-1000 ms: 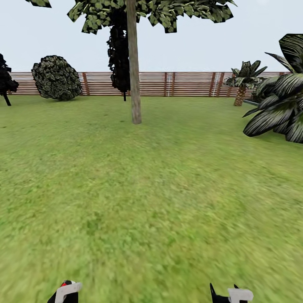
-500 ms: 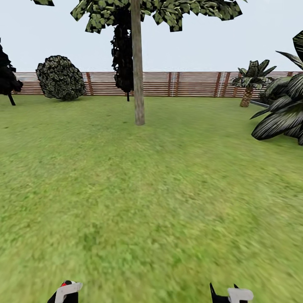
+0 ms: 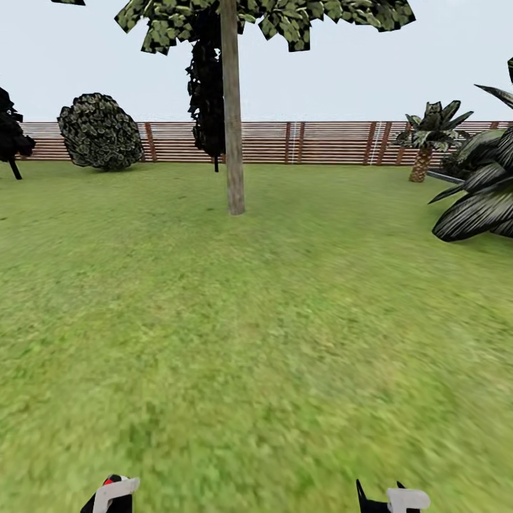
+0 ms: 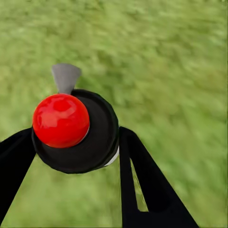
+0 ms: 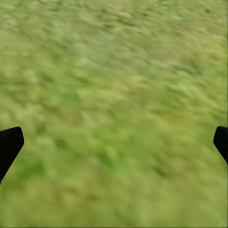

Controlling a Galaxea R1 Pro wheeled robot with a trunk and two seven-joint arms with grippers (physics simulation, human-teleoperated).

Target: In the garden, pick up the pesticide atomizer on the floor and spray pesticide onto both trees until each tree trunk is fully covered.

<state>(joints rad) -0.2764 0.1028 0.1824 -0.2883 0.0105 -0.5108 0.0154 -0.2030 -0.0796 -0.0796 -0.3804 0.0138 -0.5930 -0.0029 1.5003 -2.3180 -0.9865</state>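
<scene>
Our left gripper [image 4: 71, 152] has its black fingers clamped round the pesticide atomizer [image 4: 76, 130], glossy red knob, round black cap; right gripper [image 5: 114, 142] fingers spread wide over blurry grass [image 3: 271, 320]; smooth beige tree trunk [image 3: 233, 128] stands far ahead, slatted wooden fence [image 3: 328, 142] behind.

The atomizer [image 4: 76, 130] has a glossy red cap on matt black plastic; the tree trunk [image 3: 233, 121] looks smooth and beige. The fence [image 3: 320, 142] is slatted brown wood; the grass [image 3: 256, 342] is blurry and matt.

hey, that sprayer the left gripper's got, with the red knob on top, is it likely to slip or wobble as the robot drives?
Probably steady: the left gripper has a finger on each side of the atomizer, whose round black body looks rigid. That smooth roundness might let it twist. The red knob and grey nozzle stick out, so bumps could lever it.
</scene>
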